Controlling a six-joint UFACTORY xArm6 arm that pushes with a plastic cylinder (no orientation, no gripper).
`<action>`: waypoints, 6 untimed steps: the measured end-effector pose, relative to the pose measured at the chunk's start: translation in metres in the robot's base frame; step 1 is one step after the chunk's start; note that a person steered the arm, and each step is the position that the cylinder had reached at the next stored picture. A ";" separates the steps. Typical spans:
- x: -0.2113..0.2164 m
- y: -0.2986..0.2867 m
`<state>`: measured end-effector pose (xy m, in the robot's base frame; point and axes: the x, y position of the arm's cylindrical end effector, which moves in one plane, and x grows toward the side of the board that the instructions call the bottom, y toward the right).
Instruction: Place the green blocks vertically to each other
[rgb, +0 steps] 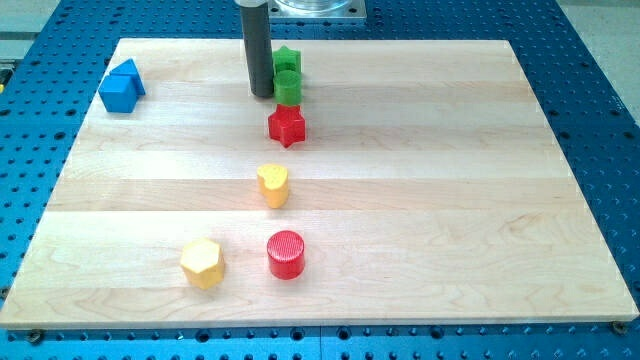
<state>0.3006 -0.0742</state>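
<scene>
Two green blocks sit at the desk's (420, 200) twelve o'clock edge: a green star (288, 60) and, touching it at six o'clock, a green cylinder (288, 88). My tip (263, 95) stands just beside the cylinder at its nine o'clock; no claw is visible, only the rod. A red star (287, 126) lies just at the cylinder's six o'clock, then a yellow heart (273, 185) and a red cylinder (286, 254). A yellow hexagon (203, 263) lies at seven o'clock, blue blocks (121, 87) at ten.
</scene>
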 end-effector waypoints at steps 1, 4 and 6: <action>0.000 0.001; -0.026 0.000; -0.065 0.008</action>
